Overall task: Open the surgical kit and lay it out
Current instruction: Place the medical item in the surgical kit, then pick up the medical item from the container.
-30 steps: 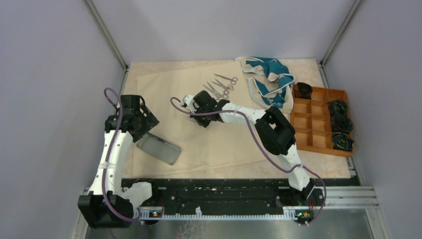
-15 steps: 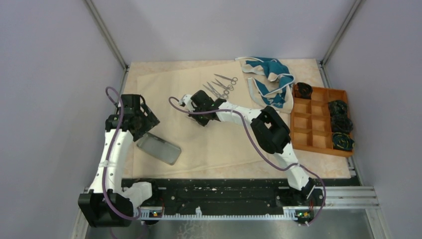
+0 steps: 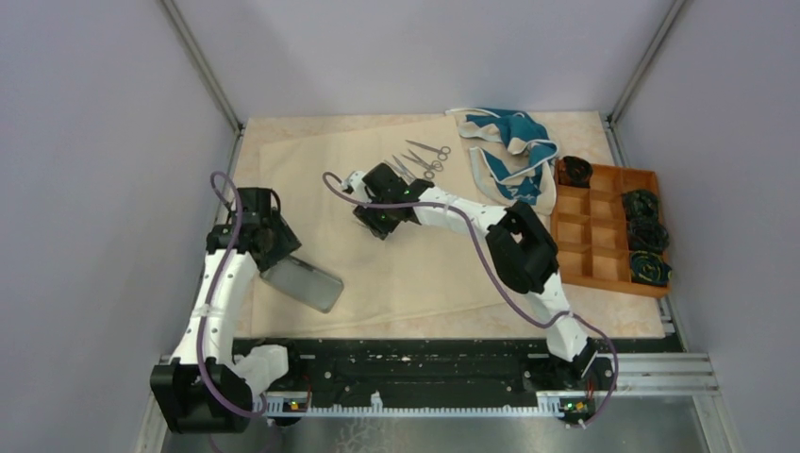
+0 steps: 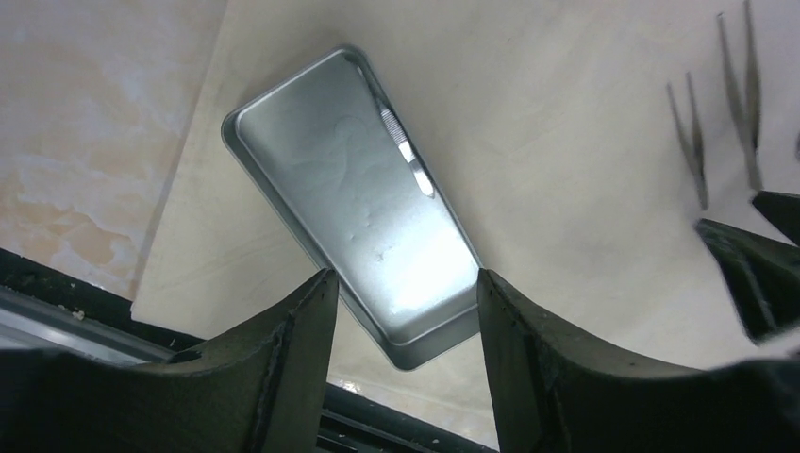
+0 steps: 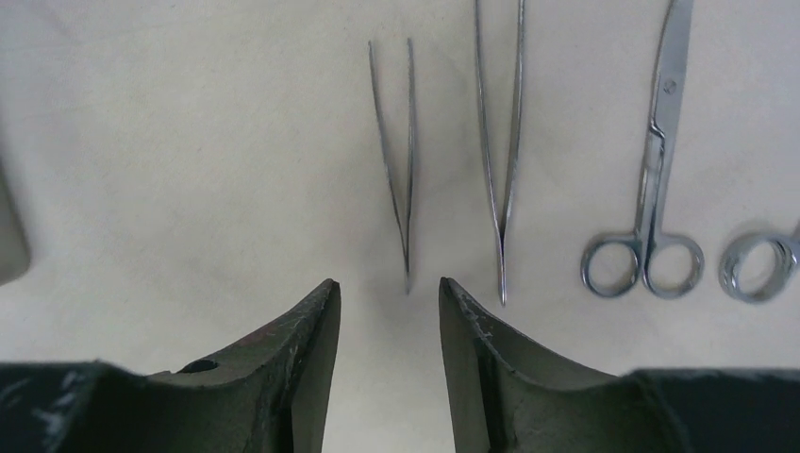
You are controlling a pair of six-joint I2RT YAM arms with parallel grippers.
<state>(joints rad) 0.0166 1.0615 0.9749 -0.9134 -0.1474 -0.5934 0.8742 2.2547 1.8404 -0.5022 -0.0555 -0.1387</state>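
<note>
The beige cloth wrap (image 3: 377, 274) lies spread flat on the table. The small steel tray (image 3: 302, 283) sits on its near-left part. In the left wrist view the tray (image 4: 321, 179) holds one thin silver tool (image 4: 404, 156) along its side. My left gripper (image 3: 275, 253) is open and empty, and its jaws (image 4: 406, 278) stand either side of the tray's near corner, above it. Two tweezers (image 5: 401, 151) (image 5: 500, 142) and ring-handled scissors (image 5: 651, 189) lie in a row on the cloth. My right gripper (image 5: 387, 283) is open and empty, just short of the left tweezers' joined end; it also shows in the top view (image 3: 377, 217).
A teal-and-white fabric (image 3: 514, 142) is bunched at the back right. An orange-brown compartment tray (image 3: 604, 226) with dark items stands at the right edge. Grey walls close in the table on three sides. A black rail (image 3: 425, 363) runs along the near edge.
My left gripper has moved slightly lower, over the steel tray's left end. My right gripper has opened partly. The instruments and tray have not moved.
</note>
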